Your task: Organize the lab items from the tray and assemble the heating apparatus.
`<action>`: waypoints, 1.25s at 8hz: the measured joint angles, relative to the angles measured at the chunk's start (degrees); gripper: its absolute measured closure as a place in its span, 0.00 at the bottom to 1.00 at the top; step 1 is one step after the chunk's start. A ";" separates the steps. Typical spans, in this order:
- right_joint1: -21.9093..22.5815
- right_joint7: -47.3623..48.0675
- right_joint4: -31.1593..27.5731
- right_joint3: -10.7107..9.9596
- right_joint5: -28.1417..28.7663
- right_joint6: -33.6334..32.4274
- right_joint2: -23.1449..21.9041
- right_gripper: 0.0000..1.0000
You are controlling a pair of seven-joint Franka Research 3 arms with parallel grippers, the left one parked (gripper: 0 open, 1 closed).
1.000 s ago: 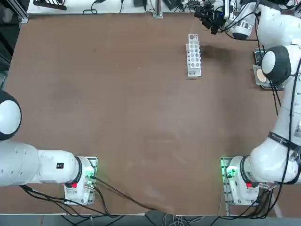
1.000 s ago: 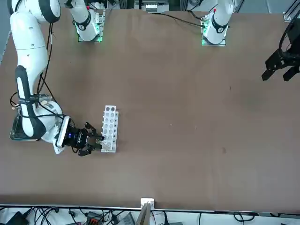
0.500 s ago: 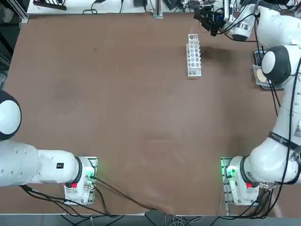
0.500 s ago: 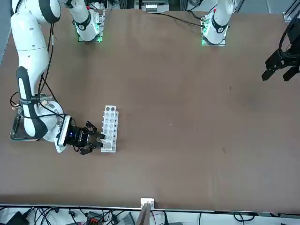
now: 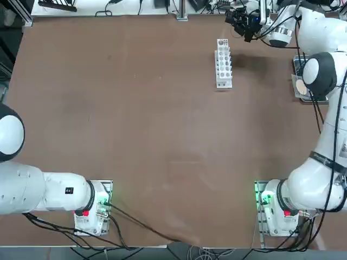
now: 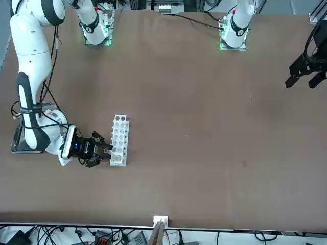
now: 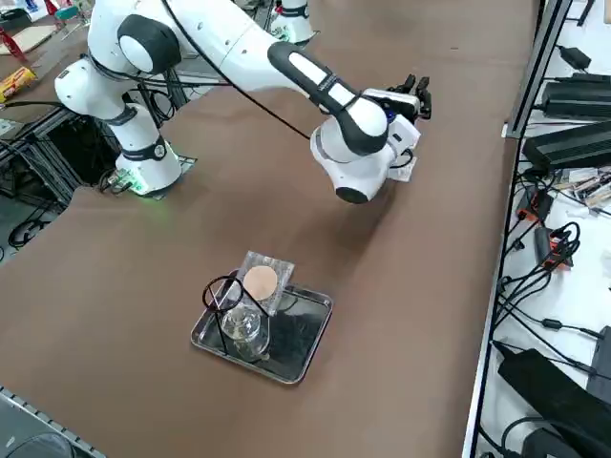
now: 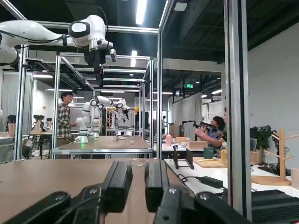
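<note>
My right gripper (image 5: 239, 18) (image 6: 106, 152) (image 7: 421, 92) hovers level beside the far end of the white rack, away from the tray. Its fingers (image 8: 117, 181) stand almost together with only a narrow slit, holding a small clear object. The silver tray (image 7: 319, 305) sits at the table's right edge, partly under my arm in the top view (image 5: 297, 64). In it stand the clear glass burner (image 7: 244, 330) and the black wire tripod (image 7: 221, 290). The grey mesh with tan centre (image 7: 260, 280) (image 5: 300, 86) leans over the tray's rim.
A white test-tube rack (image 5: 223, 62) (image 6: 119, 140) lies near the far right of the brown table. Cables and black equipment (image 7: 573, 143) line the floor beyond the far edge. People stand in the room behind the table.
The right wrist shifted slightly near the rack's far end, a little away from the table's far edge. The fingers kept the same narrow gap.
</note>
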 joint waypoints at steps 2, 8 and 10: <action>-0.14 0.00 -0.20 0.01 -0.08 -0.17 0.02 0.78; 0.04 0.00 -0.74 0.13 -0.08 -0.19 0.61 0.76; 0.04 0.00 -0.72 0.15 -0.08 -0.19 0.60 0.48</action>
